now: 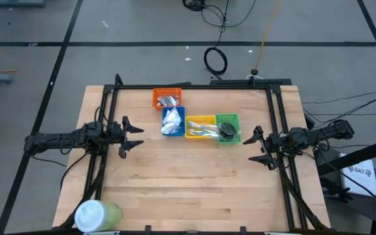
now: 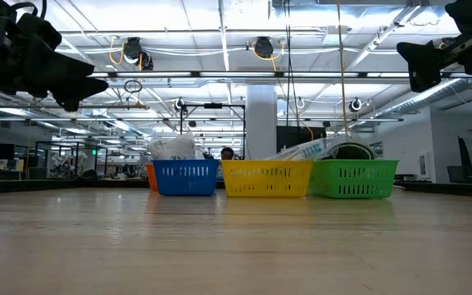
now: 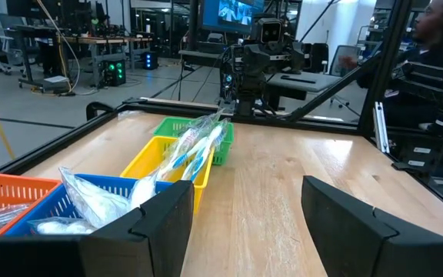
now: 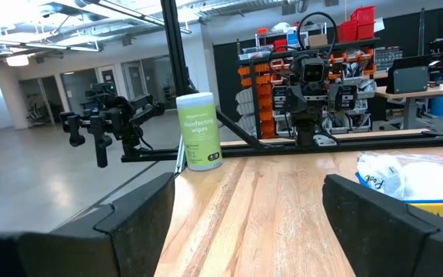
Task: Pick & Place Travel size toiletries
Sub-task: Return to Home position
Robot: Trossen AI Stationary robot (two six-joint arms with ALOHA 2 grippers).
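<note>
- Clock set on the high view, 12 at the table's (image 1: 188, 183) far edge.
- The left gripper (image 1: 139, 136) sits at 9 o'clock, above the wood. Its jaws are spread wide and hold nothing; the left wrist view shows bare table between the fingers.
- The right gripper (image 1: 248, 148) sits at 3 o'clock, mirrored. Its jaws are also wide apart and empty.
- The toiletries are all in trays clustered toward 12:
  - silvery sticks (image 1: 168, 100) in the orange tray (image 1: 155, 96), farthest back
  - white packets (image 1: 171, 121) in the blue tray (image 1: 182, 116)
  - toothbrushes (image 1: 201, 129) in the yellow tray (image 1: 201, 118)
  - dark discs (image 1: 226, 127) in the green tray (image 1: 235, 119)
- No loose toiletry shows on the wood.
- The green wipes canister (image 1: 96, 214) stands near 7 o'clock, well apart from both arms. It is not part of the job.
- Step in hand, as you'd judge it: sorting is done and the arms are parking at home.
- Next move: little is left. Settle both arms at rest, jaws clear of the trays. Check the toothbrushes, which overhang the yellow tray toward the green one, so you don't clip them.
</note>
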